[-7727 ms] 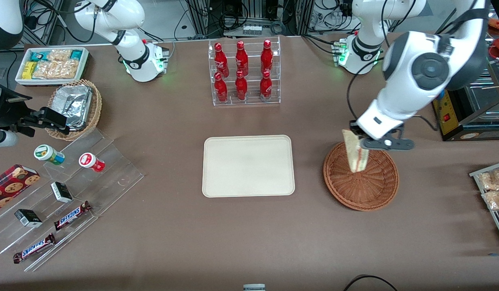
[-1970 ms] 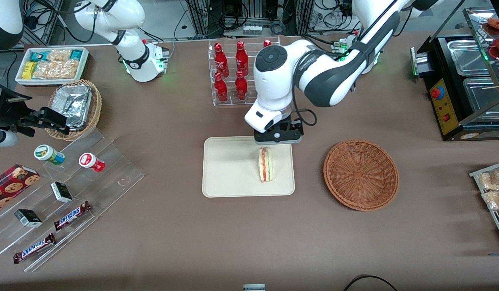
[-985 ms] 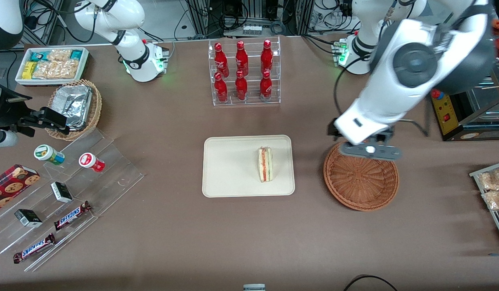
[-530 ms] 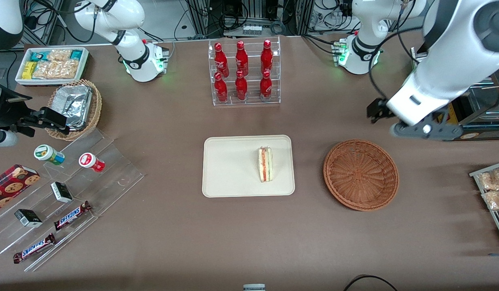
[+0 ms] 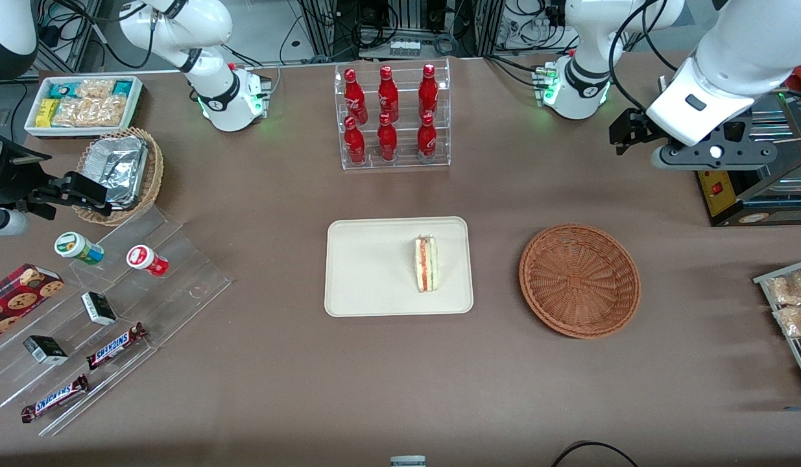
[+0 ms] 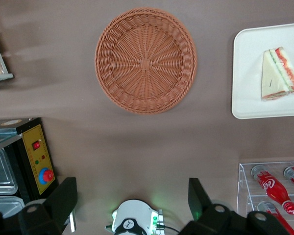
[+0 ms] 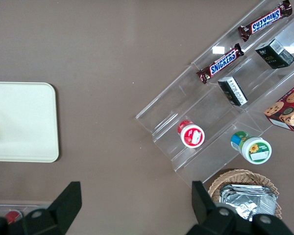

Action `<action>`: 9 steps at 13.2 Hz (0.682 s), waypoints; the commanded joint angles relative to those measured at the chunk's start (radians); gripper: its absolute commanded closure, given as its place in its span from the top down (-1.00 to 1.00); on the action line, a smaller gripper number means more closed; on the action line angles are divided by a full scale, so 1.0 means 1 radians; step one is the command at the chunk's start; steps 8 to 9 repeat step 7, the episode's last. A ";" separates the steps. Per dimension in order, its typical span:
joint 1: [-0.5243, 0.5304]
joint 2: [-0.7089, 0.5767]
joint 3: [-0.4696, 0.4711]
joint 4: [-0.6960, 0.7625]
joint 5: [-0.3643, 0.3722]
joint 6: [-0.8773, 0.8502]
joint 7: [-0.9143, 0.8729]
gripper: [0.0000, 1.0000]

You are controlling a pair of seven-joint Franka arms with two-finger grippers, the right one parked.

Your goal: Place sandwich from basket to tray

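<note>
A brown cloth-covered desk [image 5: 257, 363] fills the scene, with cables and equipment racks at its edge farthest from the front camera. The cream tray [image 5: 374, 266] lies at its middle and serves as landmark. The sandwich [image 5: 425, 264] rests on the tray, on the part toward the working arm's end, its red and green filling showing. The reddish-brown wicker basket [image 5: 579, 280] sits beside the tray toward the working arm's end, apart from it, with nothing in it. The gripper [image 6: 132, 205] hangs high above the desk, farther from the front camera than the basket and well apart from the tray, fingers [image 6: 63, 200] spread wide and holding nothing. Farther from the camera than the tray stands a clear rack of red bottles [image 5: 392, 117]. Toward the parked arm's end lie clear stepped shelves with two bars reading SNICKERS [image 5: 115, 346], small dark cartons, two round tubs and a cookie box [image 5: 14, 299]; a tan basket of foil containers [image 5: 120, 172] and a white bin of snack packets [image 5: 82, 104] sit farther from the camera than those.
</note>
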 commanded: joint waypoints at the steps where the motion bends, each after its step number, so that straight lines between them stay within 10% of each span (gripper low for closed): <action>1: -0.013 -0.052 0.066 -0.071 -0.023 -0.001 0.001 1.00; 9: -0.004 -0.061 0.146 -0.095 -0.056 0.005 0.017 1.00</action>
